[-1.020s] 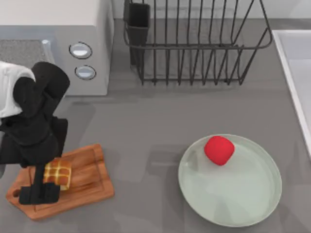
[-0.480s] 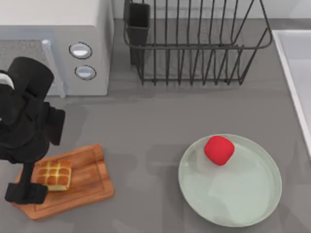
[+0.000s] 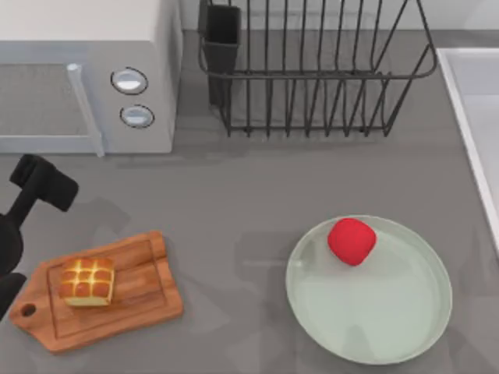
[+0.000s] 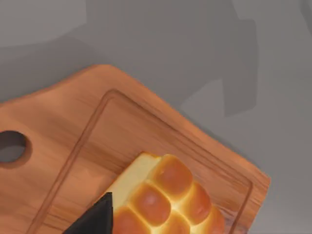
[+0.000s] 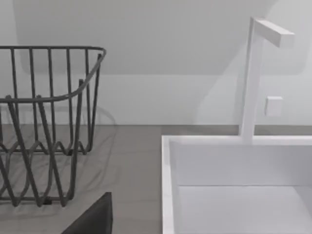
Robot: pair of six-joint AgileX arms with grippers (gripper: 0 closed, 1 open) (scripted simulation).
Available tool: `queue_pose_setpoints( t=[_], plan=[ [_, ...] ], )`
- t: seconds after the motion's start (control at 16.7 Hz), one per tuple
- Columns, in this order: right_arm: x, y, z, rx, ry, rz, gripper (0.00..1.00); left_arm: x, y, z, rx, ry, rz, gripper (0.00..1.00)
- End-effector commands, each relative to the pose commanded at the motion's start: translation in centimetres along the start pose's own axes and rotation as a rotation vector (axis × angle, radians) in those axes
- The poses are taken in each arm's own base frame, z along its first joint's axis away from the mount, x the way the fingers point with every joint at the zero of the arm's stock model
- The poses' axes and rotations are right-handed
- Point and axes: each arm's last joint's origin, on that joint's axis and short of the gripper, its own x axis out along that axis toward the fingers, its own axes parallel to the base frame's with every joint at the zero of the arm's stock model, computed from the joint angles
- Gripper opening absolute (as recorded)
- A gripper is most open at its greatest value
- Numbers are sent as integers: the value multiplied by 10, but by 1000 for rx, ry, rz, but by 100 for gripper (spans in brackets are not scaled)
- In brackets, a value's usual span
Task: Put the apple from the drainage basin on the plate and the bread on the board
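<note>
The small round bright red apple (image 3: 352,241) lies on the large round pale mint-green plate (image 3: 390,331), near the plate's far rim, at the right part of the grey tabletop (image 3: 234,210). The small square golden-brown bread (image 3: 86,282), with its top scored into buns, sits on the brown wooden cutting board (image 3: 136,300) at the near left of the tabletop. It rests inside the groove border, towards the handle end with the hole.

A part of the left arm (image 3: 31,195) is at the left edge of the top view, beside the board and apart from the bread. In the left wrist view the bread (image 4: 165,200) and the board (image 4: 58,141) are below the camera, and one dark finger tip (image 4: 95,219) is beside the loaf; I cannot tell how wide the left gripper stands.

The right wrist view faces the black wire dish rack (image 5: 44,136) and the white sink (image 5: 234,180) with its white tap (image 5: 256,73). For the right gripper also I cannot tell the width.

A white microwave (image 3: 86,70) stands at the far left, next to the rack (image 3: 312,70).
</note>
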Motion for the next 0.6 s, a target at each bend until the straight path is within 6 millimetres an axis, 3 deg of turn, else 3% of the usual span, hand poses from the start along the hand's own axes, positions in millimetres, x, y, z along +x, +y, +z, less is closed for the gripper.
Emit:
queue_pose_setpoints(
  t=[0.3,0.6],
  plan=[
    [0,0,0,0,0,0,100,-26,40,-6,401,-264,-262,100],
    [0,0,0,0,0,0,100,-35,72,-14,789,-661,-393,100]
  ],
)
